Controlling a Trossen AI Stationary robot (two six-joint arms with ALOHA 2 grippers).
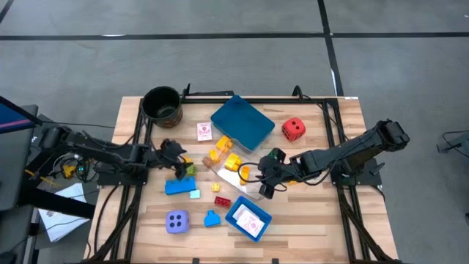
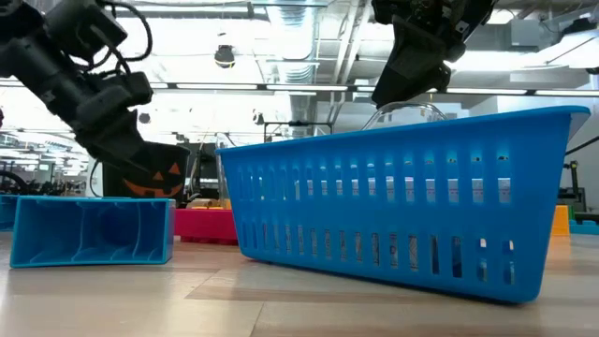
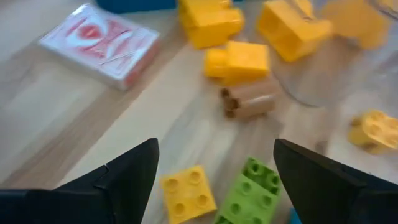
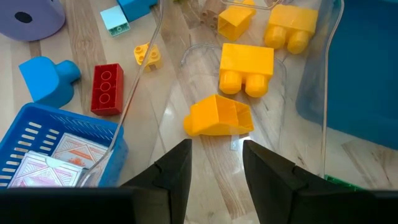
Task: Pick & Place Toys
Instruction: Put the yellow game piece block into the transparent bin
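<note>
My left gripper hangs open over a small yellow brick and a green brick at the table's left middle, touching neither. A white red-printed card pack lies beyond them. My right gripper is at the edge of a clear tub mid-table, which holds yellow bricks and an orange-yellow one. A red die rests at the far right. A lavender die, a red brick and blue pieces lie near the front. My right gripper has the clear tub's edge between its narrowly parted fingers, coming slanting down from the table's right. The clear wall is hard to make out, so which part the fingers hold stays unsure. The tub's lower part rests on the table with the bricks inside.
An upturned blue tray lies at the far middle, with a dark round pot at the far left. A small blue basket with cards in it stands at the front. In the low view the basket fills the foreground.
</note>
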